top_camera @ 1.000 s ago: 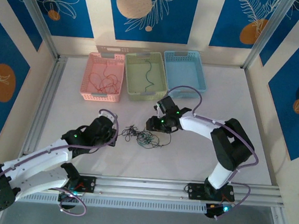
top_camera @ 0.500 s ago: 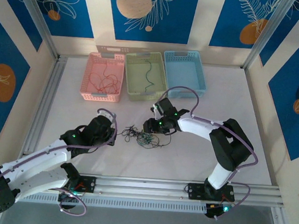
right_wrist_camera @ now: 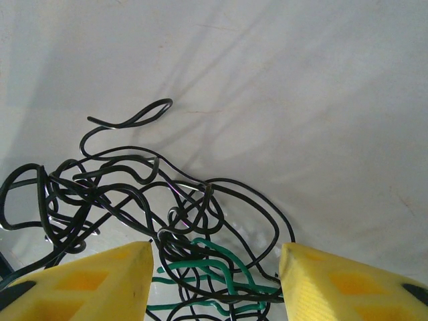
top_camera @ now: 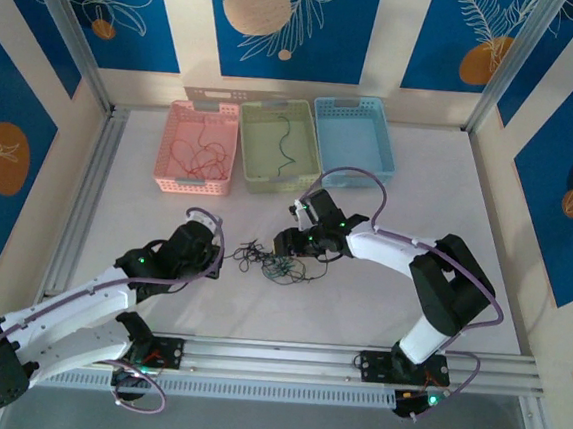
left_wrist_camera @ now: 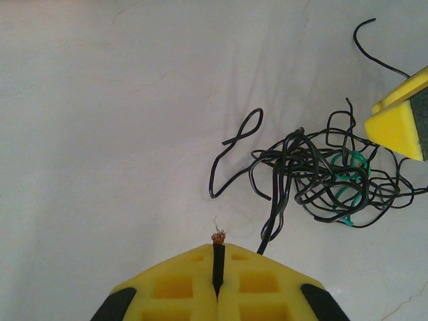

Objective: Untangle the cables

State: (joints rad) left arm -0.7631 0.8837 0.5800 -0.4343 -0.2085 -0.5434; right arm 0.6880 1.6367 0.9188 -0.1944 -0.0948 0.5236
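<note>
Roughly mid-way across the table (top_camera: 391, 284), on the near side of three baskets (top_camera: 278, 146), the right gripper (right_wrist_camera: 214, 257) stands half spread. Its fingers straddle the cables (right_wrist_camera: 134, 180), a black-and-green clump, gripping nothing. Left gripper (left_wrist_camera: 218, 251) is pinched tight on one black strand (left_wrist_camera: 218, 261), copper tip showing.

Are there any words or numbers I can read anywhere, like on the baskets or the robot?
No, there is nothing to read.
The pink basket, green basket and blue basket are plain.
The walls show leaf and circle drawings, no letters.
The arms carry small green lights, but no label I can make out.
</note>
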